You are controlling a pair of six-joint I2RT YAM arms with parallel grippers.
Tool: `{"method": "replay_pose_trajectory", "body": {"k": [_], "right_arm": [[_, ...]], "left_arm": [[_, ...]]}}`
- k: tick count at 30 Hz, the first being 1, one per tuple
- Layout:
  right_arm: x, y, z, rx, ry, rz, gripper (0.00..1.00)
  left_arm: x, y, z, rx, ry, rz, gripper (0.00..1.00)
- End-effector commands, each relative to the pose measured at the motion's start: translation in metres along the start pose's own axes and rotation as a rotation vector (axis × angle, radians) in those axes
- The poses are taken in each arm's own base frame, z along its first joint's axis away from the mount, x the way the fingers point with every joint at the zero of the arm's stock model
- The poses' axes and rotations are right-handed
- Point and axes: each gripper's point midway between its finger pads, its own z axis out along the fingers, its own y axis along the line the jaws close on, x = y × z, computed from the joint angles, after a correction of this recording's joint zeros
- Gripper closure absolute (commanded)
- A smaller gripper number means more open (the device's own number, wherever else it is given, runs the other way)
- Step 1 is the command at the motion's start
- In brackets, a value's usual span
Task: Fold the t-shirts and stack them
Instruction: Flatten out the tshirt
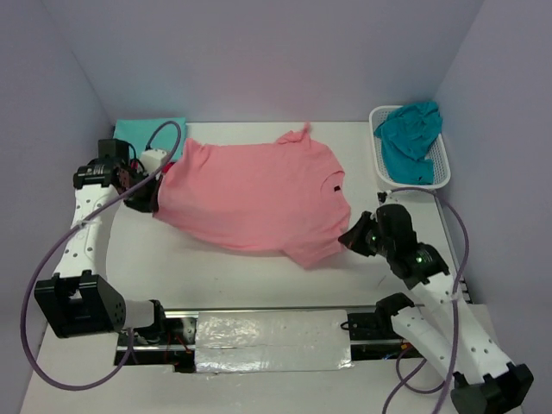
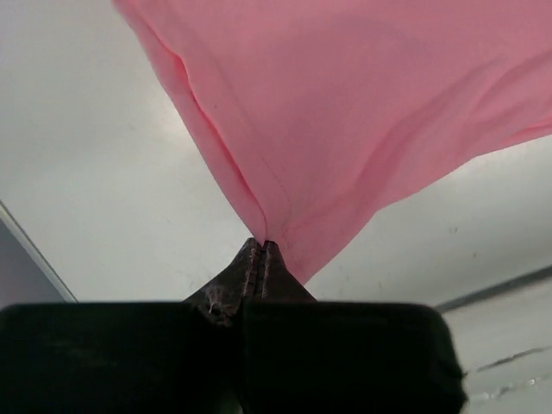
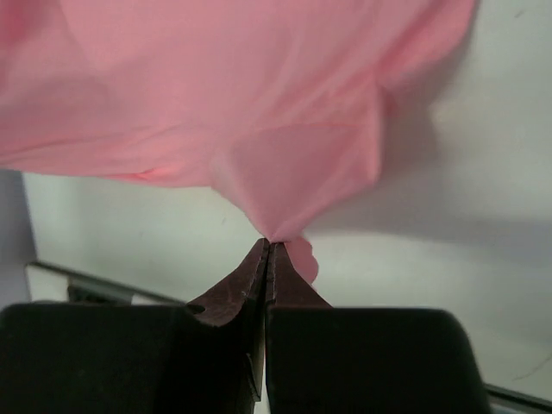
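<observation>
The salmon pink t-shirt (image 1: 254,194) lies spread across the middle of the table (image 1: 259,276), not yet folded. A teal-blue t-shirt (image 1: 410,138) waits in the basket (image 1: 444,172) at the far right corner. I judge the mint-teal t-shirt (image 1: 147,131), folded at the far left corner, done. My left gripper (image 2: 261,246) and right gripper (image 3: 269,246) each pinch the pink cloth's edge.

A salmon pink t-shirt (image 1: 254,194) spread across the desk (image 1: 259,280), left end effector (image 1: 142,198) and right end effector (image 1: 354,237) pinching opposite edges (teal-blue shirt (image 1: 410,138) heaped in the white basket (image 1: 444,168)).
</observation>
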Motion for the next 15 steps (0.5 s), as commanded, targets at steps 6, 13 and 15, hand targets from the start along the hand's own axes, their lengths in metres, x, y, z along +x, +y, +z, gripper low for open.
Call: {"method": "replay_pose_trajectory", "body": {"k": [6,13,15], "right_arm": [[0.068,-0.002,-0.020,-0.043,0.137,0.132,1.00],[0.058,0.005,-0.027,-0.044,0.128,0.102,1.00],[0.049,0.002,-0.037,-0.012,0.091,0.101,1.00]], "left_arm": [[0.142,-0.037,0.006,0.119,0.436,-0.006,1.00],[0.169,-0.022,-0.008,0.000,0.521,-0.055,1.00],[0.171,-0.016,-0.014,-0.036,0.522,-0.081,1.00]]}}
